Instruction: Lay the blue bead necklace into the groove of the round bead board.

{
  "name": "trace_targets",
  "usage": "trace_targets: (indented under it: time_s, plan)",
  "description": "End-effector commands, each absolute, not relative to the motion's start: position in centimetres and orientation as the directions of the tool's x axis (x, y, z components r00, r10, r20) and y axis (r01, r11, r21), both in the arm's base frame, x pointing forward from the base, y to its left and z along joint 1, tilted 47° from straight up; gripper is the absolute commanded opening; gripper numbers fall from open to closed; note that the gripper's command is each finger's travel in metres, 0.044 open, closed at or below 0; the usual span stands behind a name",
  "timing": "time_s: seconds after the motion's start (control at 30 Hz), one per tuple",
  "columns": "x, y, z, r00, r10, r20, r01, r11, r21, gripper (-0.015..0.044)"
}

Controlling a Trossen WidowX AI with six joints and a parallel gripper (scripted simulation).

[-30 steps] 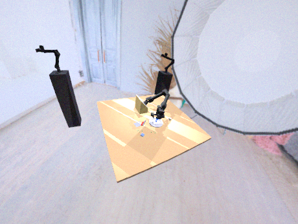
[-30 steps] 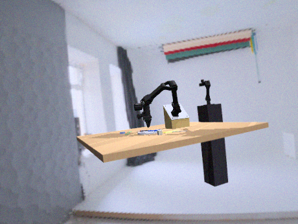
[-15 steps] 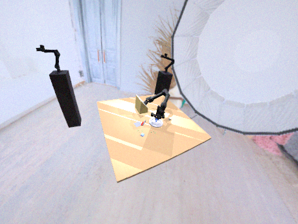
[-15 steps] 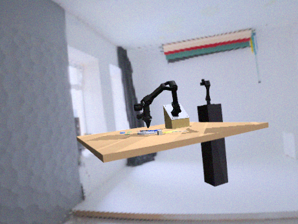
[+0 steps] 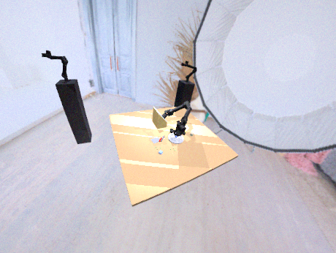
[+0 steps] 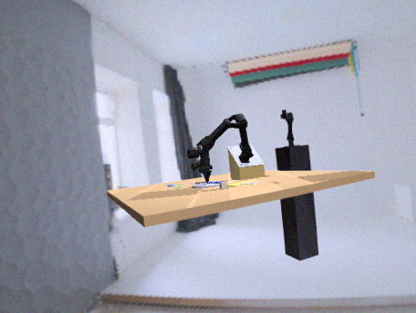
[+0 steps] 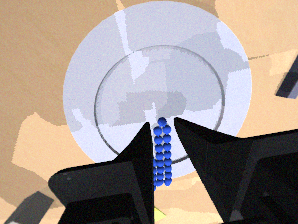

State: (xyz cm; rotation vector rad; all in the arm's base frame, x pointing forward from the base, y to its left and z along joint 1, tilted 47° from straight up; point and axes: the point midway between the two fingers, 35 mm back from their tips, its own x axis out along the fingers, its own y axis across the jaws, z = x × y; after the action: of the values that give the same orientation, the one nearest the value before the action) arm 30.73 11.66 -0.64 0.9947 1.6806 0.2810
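The round white bead board (image 5: 180, 141) (image 6: 195, 185) (image 7: 80, 75) lies flat on the table, its circular groove showing as a thin dark ring in the wrist view. The blue bead necklace (image 7: 163, 149) is bunched into two or three close rows, running from inside the ring across its near side toward the board's near edge. Its lower end is partly hidden by the left finger. My gripper (image 7: 161, 123) (image 6: 207, 181) is low over the board, pointing down, partly open. Its fingers stand on either side of the necklace's upper end, with a small gap visible at the right finger.
A wedge-shaped stand (image 5: 158, 120) (image 6: 247, 172) is behind the board, near the arm's base. A small blue block (image 5: 161, 152) (image 6: 170, 185), a red piece (image 5: 161, 139) and a small grey cube (image 6: 222, 184) lie around the board. A yellow piece (image 7: 159, 214) shows between the fingers.
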Motion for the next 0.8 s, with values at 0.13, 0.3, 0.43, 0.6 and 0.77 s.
trace_targets:
  time_s: [0.13,0.3,0.43,0.6,0.77]
  plan:
    - [30.48,12.34,-1.35,-0.044,0.731,-0.681,0.474,0.616,0.63,0.012]
    - [30.58,12.17,-1.14,-0.042,0.728,-0.684,0.468,0.619,0.63,0.0]
    - [30.58,12.17,-1.14,-0.042,0.728,-0.684,0.468,0.619,0.63,0.0]
    - [30.58,12.17,-1.14,-0.042,0.728,-0.684,0.468,0.619,0.63,0.0]
    - [30.58,12.17,-1.14,-0.042,0.728,-0.684,0.468,0.619,0.63,0.0]
